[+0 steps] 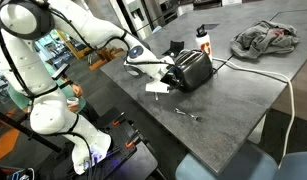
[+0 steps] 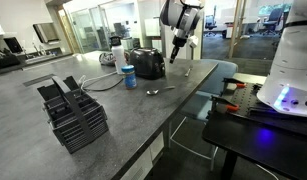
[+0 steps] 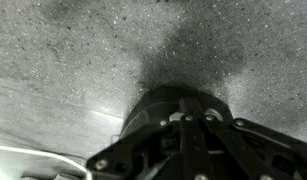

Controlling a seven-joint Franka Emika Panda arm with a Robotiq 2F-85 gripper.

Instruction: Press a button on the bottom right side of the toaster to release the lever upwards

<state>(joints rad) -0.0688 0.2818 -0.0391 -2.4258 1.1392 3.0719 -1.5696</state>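
The toaster (image 1: 195, 68) is small, black and glossy, and stands on the grey table with a thin white cord running off it. It shows in both exterior views (image 2: 146, 63). My gripper (image 1: 167, 76) is shut and empty, with its fingertips at the toaster's near end. In an exterior view the gripper (image 2: 175, 56) hangs fingers-down just beside the toaster. In the wrist view the closed fingers (image 3: 190, 118) point at the toaster's dark rounded body (image 3: 163, 100). The button and the lever are not discernible.
A white bottle with a black cap (image 1: 203, 38) stands behind the toaster. A grey cloth (image 1: 265, 38) lies at the far end. A utensil (image 1: 188, 114) lies near the table edge. A blue can (image 2: 128, 77) and a black wire rack (image 2: 73, 112) stand nearby.
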